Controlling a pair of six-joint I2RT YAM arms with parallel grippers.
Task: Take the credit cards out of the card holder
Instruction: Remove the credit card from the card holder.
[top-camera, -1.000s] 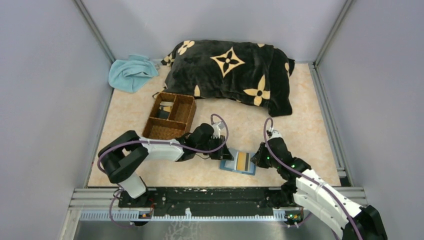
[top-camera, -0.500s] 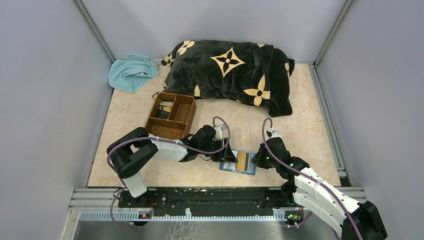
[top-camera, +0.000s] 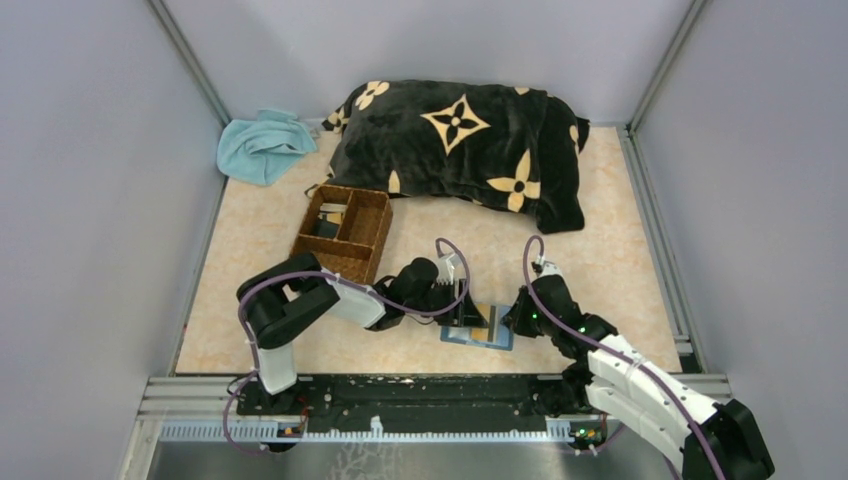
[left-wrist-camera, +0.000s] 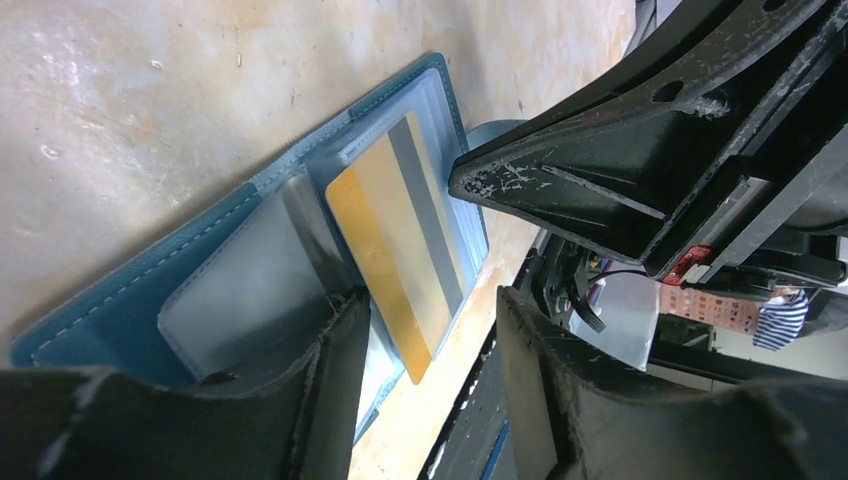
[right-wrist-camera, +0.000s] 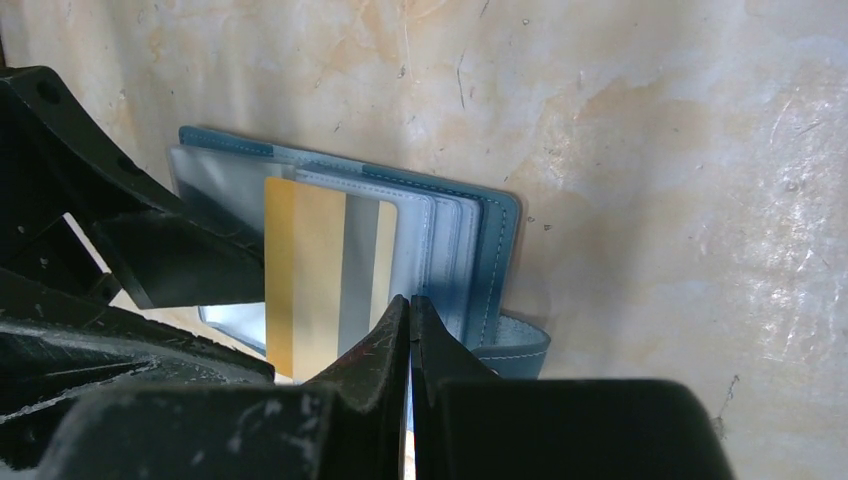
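The small teal-blue folding card holder (top-camera: 478, 326) lies open and flat on the peach marbled table top (top-camera: 620, 250), near its front edge, between my two grippers. A thin gold-and-grey striped credit card (left-wrist-camera: 400, 250) sticks part-way out of one of its pale blue-grey pockets. Clear plastic sleeves (left-wrist-camera: 250, 270) lie beside it, and I cannot tell whether they hold more cards.

My left gripper (left-wrist-camera: 430, 335) has its jaws apart, with the card's free edge lying between them. I see no contact with it. My right gripper (right-wrist-camera: 410, 310) has its jaws pressed together, the tips resting on the holder's stitched edge by the clasp tab, pinning it, I judge.

The card should be light, stiff and glossy, so it is likely to slip. I would pinch the exposed long edge across its two flat faces and draw it straight along the pocket. The holder is soft and light, and it would probably drag along or fold up unless held down.

I can read no brand, number or other writing on the card or the holder.
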